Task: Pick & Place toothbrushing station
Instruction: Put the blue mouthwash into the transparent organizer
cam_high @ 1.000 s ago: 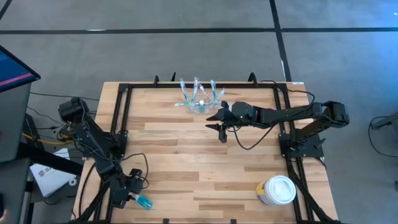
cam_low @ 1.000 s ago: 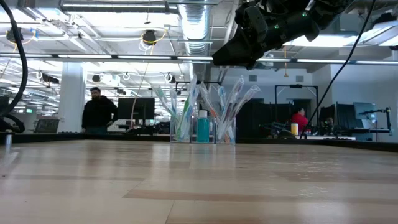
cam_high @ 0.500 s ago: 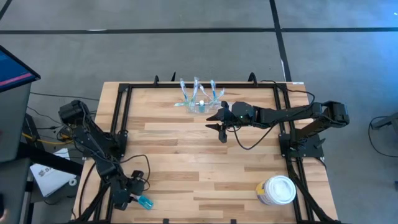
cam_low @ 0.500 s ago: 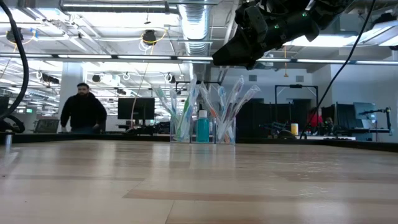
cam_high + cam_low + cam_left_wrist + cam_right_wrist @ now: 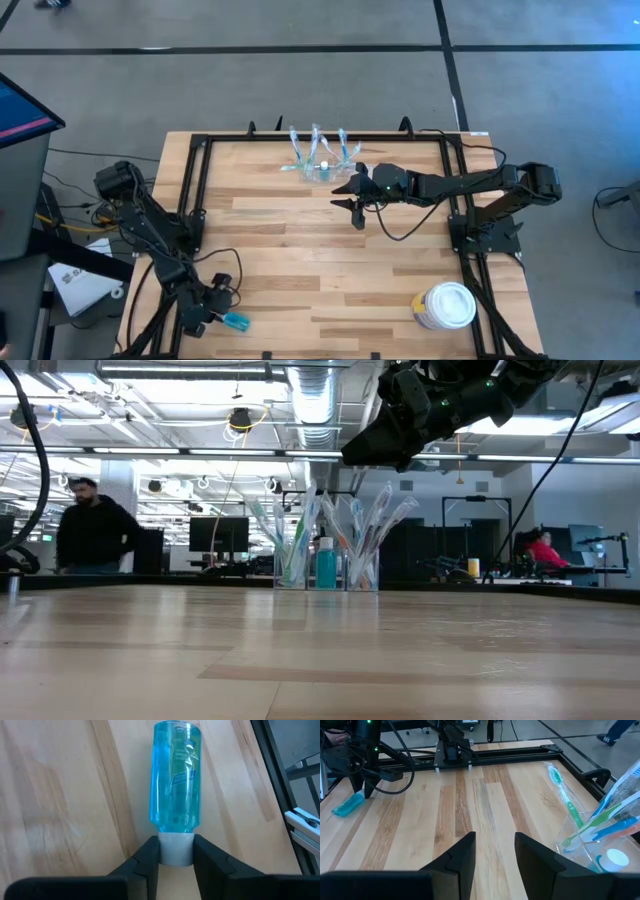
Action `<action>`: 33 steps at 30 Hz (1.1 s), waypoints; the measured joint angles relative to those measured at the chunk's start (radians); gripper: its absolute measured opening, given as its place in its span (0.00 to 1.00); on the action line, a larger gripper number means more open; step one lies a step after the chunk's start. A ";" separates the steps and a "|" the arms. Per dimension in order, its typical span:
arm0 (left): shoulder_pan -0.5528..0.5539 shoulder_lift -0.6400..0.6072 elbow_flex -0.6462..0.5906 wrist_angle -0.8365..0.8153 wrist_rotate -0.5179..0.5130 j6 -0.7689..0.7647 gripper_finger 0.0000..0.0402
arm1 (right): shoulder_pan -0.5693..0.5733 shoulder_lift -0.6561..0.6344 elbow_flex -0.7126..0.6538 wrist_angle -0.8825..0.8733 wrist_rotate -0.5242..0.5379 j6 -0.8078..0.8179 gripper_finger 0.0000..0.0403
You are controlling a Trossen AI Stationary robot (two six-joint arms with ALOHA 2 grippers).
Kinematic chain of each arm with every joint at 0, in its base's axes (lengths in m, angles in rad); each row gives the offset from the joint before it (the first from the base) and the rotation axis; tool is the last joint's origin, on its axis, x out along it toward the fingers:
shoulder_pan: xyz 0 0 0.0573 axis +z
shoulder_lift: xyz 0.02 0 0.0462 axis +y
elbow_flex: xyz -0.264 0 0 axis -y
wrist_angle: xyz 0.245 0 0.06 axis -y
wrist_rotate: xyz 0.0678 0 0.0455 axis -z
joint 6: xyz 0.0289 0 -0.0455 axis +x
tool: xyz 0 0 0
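The toothbrushing station, a clear holder with several toothbrushes standing in it and a blue bottle in its middle, stands on its base at the table's far middle; it also shows in the low view and the right wrist view. My right gripper hangs open and empty above the table, just right of and nearer than the station. My left gripper is at the near left corner, shut on a clear blue bottle with a white cap. My left gripper pinches the blue bottle's white cap between its two fingers, one on each side. The bottle's blue body sticks out past the fingertips, at a wide angle to the fingers. It lies level, low over the wood; whether it rests on the table I cannot tell.
A round white-lidded tub stands at the near right. Black frame rails run along the table's left, right and far sides. Bare wood lies between the arms. A person is in the room beyond the table.
My left gripper has turned a little with the blue bottle, whose free end has swung slightly toward the table's far edge. The person beyond the table has walked leftward in the low view.
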 joint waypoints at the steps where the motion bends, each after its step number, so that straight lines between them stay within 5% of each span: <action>1: 0.000 0.000 0.000 0.000 -0.006 0.000 0.21 | 0.000 0.000 0.000 0.000 0.000 0.000 0.32; 12: 0.104 -0.043 -0.004 -0.009 -0.058 -0.005 0.22 | 0.000 0.000 0.000 0.000 0.000 0.000 0.32; 33: 0.621 -0.137 -0.003 0.122 0.069 -0.197 0.22 | 0.092 0.000 0.000 0.000 0.000 -0.204 0.32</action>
